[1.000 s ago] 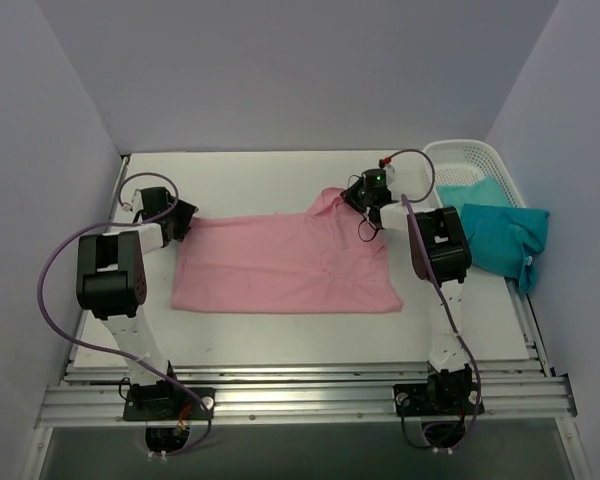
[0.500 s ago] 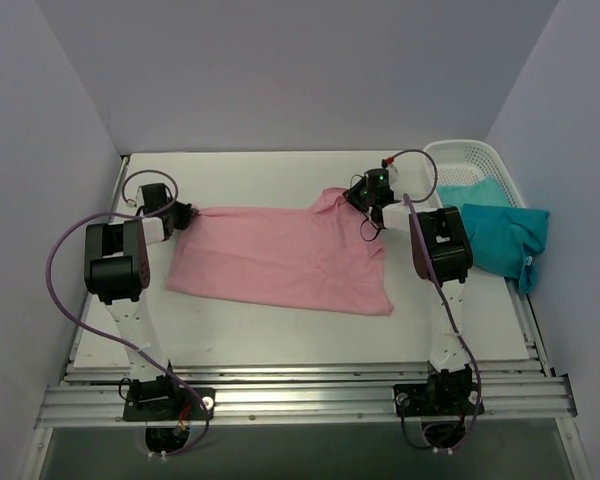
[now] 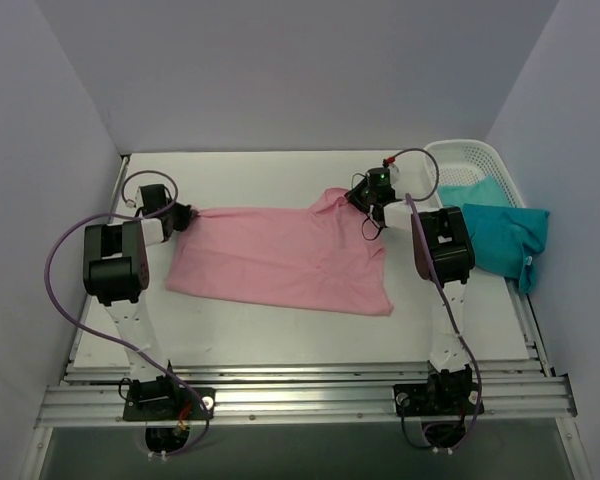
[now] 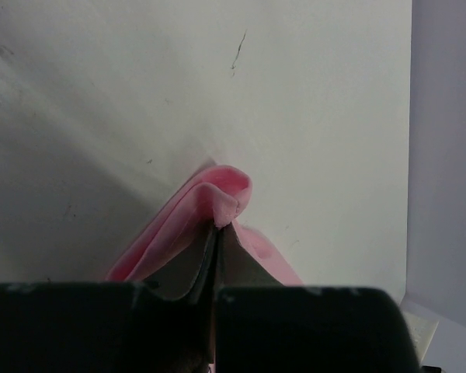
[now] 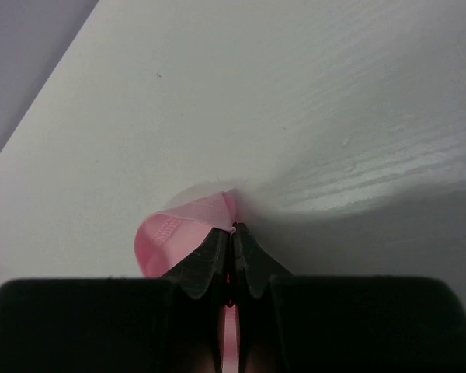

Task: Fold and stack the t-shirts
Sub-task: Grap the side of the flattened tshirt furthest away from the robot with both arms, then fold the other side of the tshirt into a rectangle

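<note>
Currently, find the pink shirt (image 3: pixel 280 265) spread mostly flat on the table (image 3: pixel 250 175), left of the basket (image 3: pixel 470 146) and apart from it. Note the near edge slanting away from the far edge toward the basket side. Note the far edge running straight from the left gripper, then bending up into a hump by the right gripper.

Locate the right gripper (image 3: pixel 352 200) just left of the basket, at the shirt's far corner on the basket side. Read it as closed on the pink shirt. Confirm in the right wrist view: fingers (image 5: pixel 206 268) pressed tip to tip, pinching a stitched hem, with a small pink loop bulging past the tips. Note the cloth bunched and lifted at this corner.

Locate the left gripper (image 3: pixel 185 214) well left of the basket, at the shirt's opposite far corner. Read it as closed on the pink shirt as well. Confirm in the left wrist view: fingers (image 4: pixel 182 276) shut together, with a rolled fold of pink cloth poking out beyond the tips.

Find the teal shirts (image 3: pixel 495 235) heaped partly inside the basket, spilling over its near rim and past its right side. Treat their count as unreadable from the heap.
</note>
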`<state>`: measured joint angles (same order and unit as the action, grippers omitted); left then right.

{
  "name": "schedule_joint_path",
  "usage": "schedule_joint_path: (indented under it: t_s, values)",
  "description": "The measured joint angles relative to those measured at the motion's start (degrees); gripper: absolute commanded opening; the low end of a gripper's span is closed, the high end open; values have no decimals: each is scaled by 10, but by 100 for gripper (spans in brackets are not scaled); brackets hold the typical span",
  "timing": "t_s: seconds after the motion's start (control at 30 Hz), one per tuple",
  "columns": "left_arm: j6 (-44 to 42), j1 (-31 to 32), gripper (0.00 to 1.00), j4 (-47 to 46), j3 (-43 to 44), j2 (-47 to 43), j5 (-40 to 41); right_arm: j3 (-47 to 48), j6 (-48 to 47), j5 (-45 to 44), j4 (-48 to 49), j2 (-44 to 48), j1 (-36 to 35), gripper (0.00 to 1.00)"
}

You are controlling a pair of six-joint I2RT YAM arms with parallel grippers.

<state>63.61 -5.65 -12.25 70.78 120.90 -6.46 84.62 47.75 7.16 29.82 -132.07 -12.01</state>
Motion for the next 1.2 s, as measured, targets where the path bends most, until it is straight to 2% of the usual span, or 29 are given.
schedule_joint_path:
  t_s: [0.3,0.7,0.93,1.2]
  values:
    - [-20,0,2,0,-32,-56,-2,-19,-21,-15,-90,62,-3,0]
    - [-48,0,2,-3,-93,-179,-5,-69,-40,-48,-124,210,-52,0]
    - [-59,0,2,7,-159,-268,-3,-153,-41,-83,-143,313,-85,0]
    - [-70,-5,2,24,-256,-411,0,-278,-37,-132,-166,470,-111,0]
